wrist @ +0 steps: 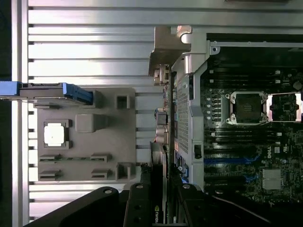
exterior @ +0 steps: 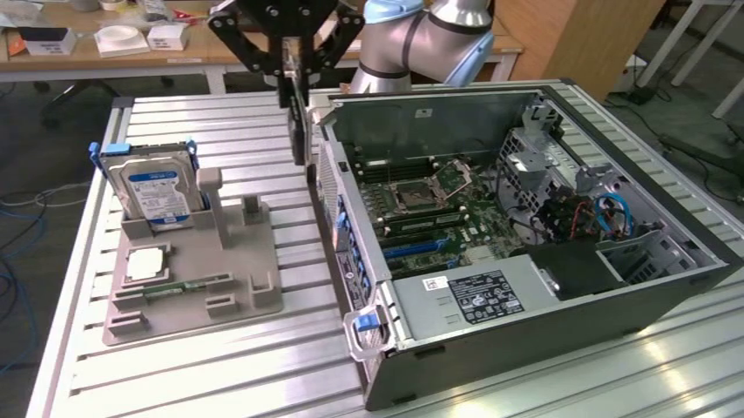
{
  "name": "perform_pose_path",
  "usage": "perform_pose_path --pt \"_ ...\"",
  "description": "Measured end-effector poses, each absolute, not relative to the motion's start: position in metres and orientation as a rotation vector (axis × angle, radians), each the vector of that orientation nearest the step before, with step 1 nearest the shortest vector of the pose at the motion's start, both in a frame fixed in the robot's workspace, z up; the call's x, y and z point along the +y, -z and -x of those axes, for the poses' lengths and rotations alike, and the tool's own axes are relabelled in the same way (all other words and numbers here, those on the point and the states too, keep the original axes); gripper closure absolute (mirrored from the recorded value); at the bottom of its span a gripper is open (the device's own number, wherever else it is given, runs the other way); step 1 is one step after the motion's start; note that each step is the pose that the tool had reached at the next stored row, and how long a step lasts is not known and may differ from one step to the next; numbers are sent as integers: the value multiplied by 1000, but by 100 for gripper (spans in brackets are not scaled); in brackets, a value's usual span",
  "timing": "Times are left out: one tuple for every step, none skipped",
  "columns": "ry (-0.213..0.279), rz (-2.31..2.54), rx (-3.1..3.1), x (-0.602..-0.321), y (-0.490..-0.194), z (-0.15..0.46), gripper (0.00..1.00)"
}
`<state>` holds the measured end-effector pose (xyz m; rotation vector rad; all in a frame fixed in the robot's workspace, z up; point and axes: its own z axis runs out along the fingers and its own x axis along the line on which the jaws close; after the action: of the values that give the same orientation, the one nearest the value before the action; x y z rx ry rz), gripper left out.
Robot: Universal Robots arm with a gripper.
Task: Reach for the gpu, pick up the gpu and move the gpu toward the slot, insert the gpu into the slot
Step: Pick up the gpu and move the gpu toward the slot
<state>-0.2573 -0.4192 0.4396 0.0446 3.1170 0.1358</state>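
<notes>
Hanging upright and edge-on, the gpu [exterior: 299,122], a thin dark card with a silver end bracket, is clamped between the closed pincer [exterior: 293,74] fingers above the bench [exterior: 174,374], just beside the open computer case [exterior: 558,340].

Arm [exterior: 421,42]: rounded tube sections with smooth housings, matt silver-grey with a soft sheen.
Joint cap [exterior: 393,10]: pale blue round end cover on a grey joint.
Gripper [exterior: 298,77]: black throughout, an open frame of flat linked bars, wide at the top and tapering to narrow tips.
Fingers [wrist: 142,203]: dark, slightly glossy bars with squared edges.
Screws [wrist: 108,191]: small bright round heads at the link pivots, several on each side.
</notes>
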Motion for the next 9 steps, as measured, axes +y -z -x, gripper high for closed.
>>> perform_pose_path --pt "-140 -45 3117 -419 -440 254 74" --pt "-144 -45 3117 -419 -440 250 74" --pt "-146 -45 3117 -419 -440 247 74" --pt "-147 -45 3118 -419 -440 244 74" --pt "-146 -45 3120 -419 -440 241 74" --pt "-142 -45 3123 -419 -440 238 74" --pt "-134 -46 3127 -419 -440 235 74" --pt "-123 -46 3130 -419 -440 232 74" --pt "-110 -46 3134 -419 -440 229 74"
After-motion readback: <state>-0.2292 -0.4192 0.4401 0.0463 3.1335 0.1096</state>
